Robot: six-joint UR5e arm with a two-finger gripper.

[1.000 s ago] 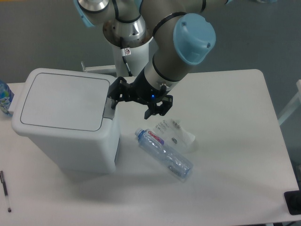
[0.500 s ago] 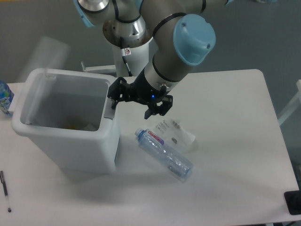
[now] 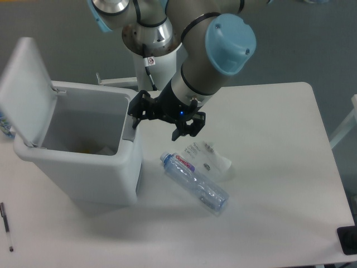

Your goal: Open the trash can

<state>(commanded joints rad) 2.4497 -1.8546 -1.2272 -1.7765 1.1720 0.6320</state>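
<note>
The single fixed view looks down on a white surface (image 3: 268,167) with the trash can (image 3: 83,167) standing at its left end. The can is open: its flat white lid (image 3: 28,92) stands raised on the side of the can farthest from the arm, tilted back, and the grey interior is exposed with something pale and a yellowish patch lying at the bottom, too dim to name.

The hand (image 3: 136,114) sits at the can's near-arm rim, right at the grey latch (image 3: 130,131) on that edge. Its dark fingers are pressed close against the latch area, and they stand wide apart; nothing is visibly held between them. Behind the hand, the black wrist block with a small blue light joins the grey arm, whose large light-blue joint cap (image 3: 230,44) hangs above the surface beside the can.

Just beside the can's base, on the arm's side, a clear plastic bottle (image 3: 194,181) with a blue cap and a red-and-white label lies on its side. Touching the bottle, on the side away from the can, lies a crumpled white wrapper (image 3: 209,158) with small print.

Beyond the can, on the side away from the arm, a black pen (image 3: 6,226) lies on the surface near the frame's edge. A dark object (image 3: 348,240) shows at the surface's far corner from the can.
</note>
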